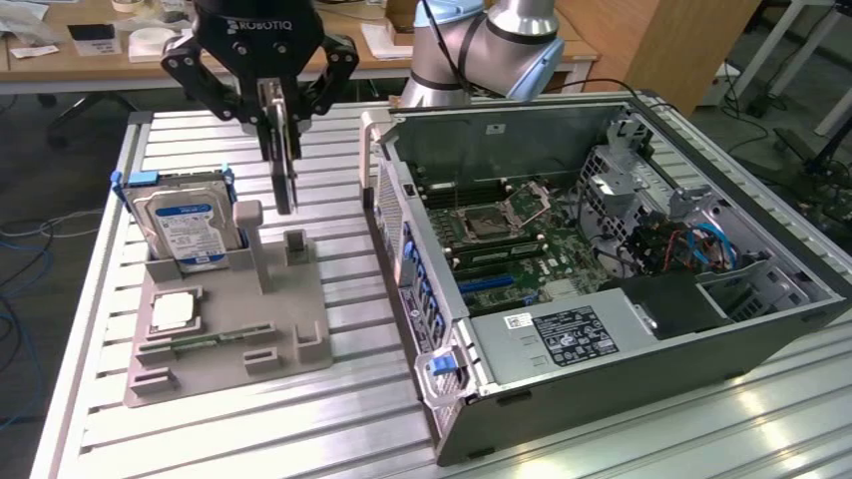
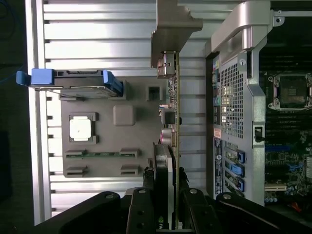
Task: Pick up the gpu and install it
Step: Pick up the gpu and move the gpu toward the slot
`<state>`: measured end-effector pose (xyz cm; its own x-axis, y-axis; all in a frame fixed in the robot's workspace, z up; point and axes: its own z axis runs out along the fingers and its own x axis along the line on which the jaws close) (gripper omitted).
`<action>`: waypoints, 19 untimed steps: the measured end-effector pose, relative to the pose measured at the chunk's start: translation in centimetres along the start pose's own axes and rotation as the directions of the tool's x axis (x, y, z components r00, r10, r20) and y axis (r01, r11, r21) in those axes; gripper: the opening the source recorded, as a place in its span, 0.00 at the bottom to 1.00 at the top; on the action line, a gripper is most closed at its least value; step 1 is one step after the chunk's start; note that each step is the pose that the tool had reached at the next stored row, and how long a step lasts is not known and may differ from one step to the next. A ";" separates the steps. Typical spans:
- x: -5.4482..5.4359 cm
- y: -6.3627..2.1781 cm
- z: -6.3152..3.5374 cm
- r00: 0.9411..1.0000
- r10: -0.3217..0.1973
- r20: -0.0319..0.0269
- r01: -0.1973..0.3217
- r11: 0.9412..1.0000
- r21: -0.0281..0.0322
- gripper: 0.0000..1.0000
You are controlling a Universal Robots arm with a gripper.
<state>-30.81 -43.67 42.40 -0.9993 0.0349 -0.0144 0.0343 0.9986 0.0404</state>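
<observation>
- Silver hard drive [image 1: 187, 228] with a blue-white label stands upright in the grey holder [image 1: 226, 349] at the exterior view's left, and a square processor chip [image 1: 176, 311] lies in front of it.
- The black pincer [image 1: 277, 115] is clamped on the gpu [image 1: 282, 170], which hangs upright just above the holder.
- The open computer case [image 1: 600, 259] lies to the right on the slatted counter [image 1: 333, 419].

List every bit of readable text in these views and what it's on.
"ROBOTIQ": on the hand gripping the gpu.
Hard drive label: print too blurred to read.
Power supply label: too small to read.
White sticker beside it: unreadable.
</observation>
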 end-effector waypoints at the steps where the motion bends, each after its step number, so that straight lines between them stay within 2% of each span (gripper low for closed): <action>1: 0.0 0.00 -0.08 1.000 0.000 0.000 0.000 1.000 0.000 0.28; 8: 0.0 0.03 -0.66 1.000 -0.001 0.000 0.001 1.000 0.000 0.28; 19: -0.3 0.03 -0.68 1.000 -0.001 0.000 0.001 1.000 0.000 0.28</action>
<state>-30.55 -43.67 43.08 -0.9993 0.0336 -0.0142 0.0330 0.9986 0.0405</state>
